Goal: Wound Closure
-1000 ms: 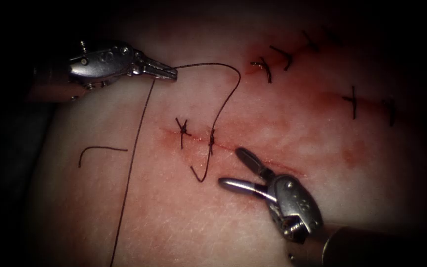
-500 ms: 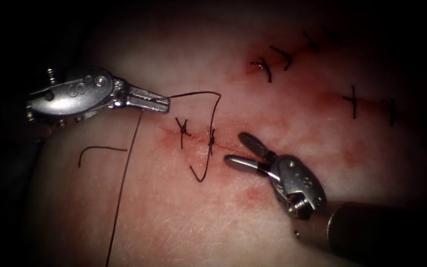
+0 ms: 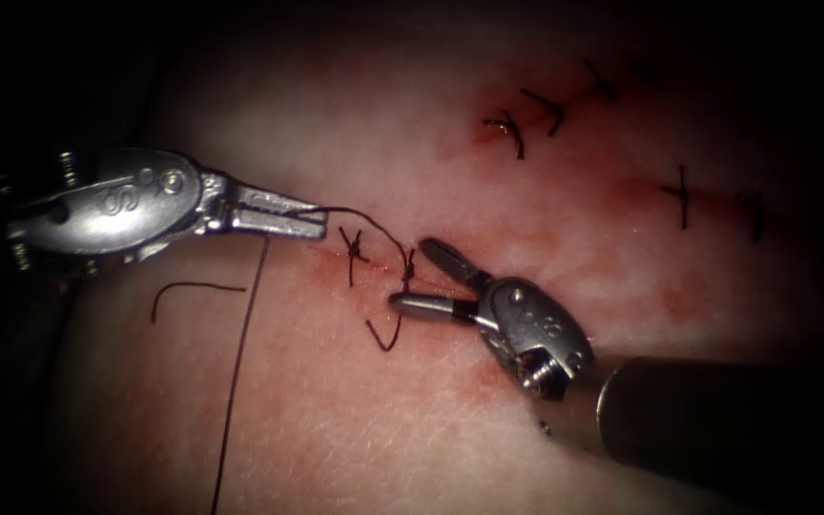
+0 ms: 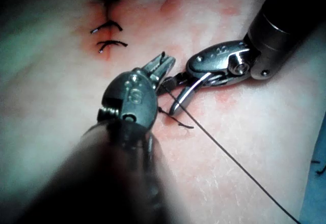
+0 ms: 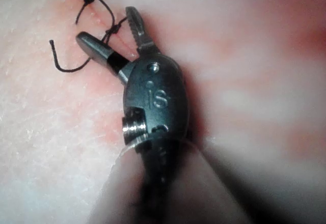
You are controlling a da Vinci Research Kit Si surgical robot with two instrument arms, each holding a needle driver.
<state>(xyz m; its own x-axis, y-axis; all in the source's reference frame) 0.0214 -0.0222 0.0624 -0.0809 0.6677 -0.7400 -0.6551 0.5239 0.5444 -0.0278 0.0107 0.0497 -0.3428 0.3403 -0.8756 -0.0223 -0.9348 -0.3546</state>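
Note:
My left tool (image 3: 320, 219) lies left of the cut (image 3: 488, 291), jaws shut on the thread (image 3: 374, 227). The thread runs in a short arc to the second stitch's knot (image 3: 408, 274). A long strand (image 3: 240, 362) hangs down from the jaws across the tissue (image 3: 355, 429). My right tool (image 3: 412, 277) reaches in from the right with its jaws open, one on each side of the thread at that knot, holding nothing. The right wrist view shows the open right tool (image 5: 107, 25) astride the knot (image 5: 118, 26). In the left wrist view the left tool (image 4: 163, 65) grips thread.
A first tied stitch (image 3: 352, 250) sits just left of the second. A short curled tail (image 3: 385, 336) lies below the knot. A loose cut piece of thread (image 3: 193, 288) rests at the left. Other stitched cuts (image 3: 517, 129) and red fluid (image 3: 488, 372) mark the tissue.
The left tool dropped lower and drew back left, flattening the tall thread loop into a short arc. The right tool slid up and left until its open jaws straddled the thread at the knot.

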